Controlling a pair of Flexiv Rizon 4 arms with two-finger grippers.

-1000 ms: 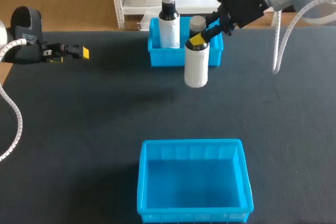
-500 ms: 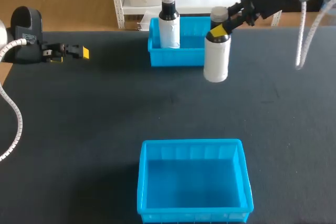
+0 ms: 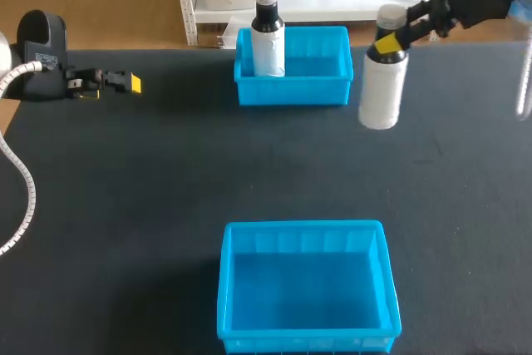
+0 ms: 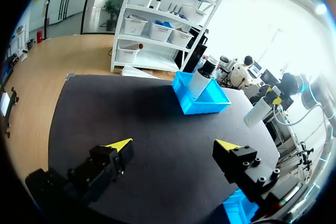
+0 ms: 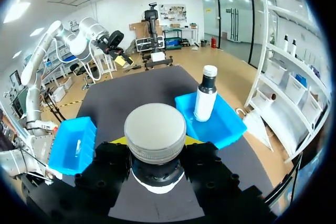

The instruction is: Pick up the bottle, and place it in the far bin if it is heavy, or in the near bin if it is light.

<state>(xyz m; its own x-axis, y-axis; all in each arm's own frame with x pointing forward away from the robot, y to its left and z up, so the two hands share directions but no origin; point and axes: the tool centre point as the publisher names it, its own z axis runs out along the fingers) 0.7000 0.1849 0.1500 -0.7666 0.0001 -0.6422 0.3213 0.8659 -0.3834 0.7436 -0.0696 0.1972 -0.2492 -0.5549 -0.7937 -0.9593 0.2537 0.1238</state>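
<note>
Clamping right pincer (image 3: pixel 389 42) on neck of white bottle (image 3: pixel 381 89), hung above counter (image 3: pixel 166 172) just right of far bin (image 3: pixel 328 89). Holding left pincer (image 4: pixel 176 145) fingers apart, nothing between, over counter's far left. Noting second bottle (image 3: pixel 268 39) upright in far bin's left end; near bin (image 3: pixel 303 229) well apart.

1 standing bottle (image 3: pixel 268 39) in far bin (image 3: pixel 293 91)

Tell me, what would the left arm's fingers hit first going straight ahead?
Likely the far bin, with a bottle standing in it; the left gripper points across the table toward it, though height is unclear.
</note>
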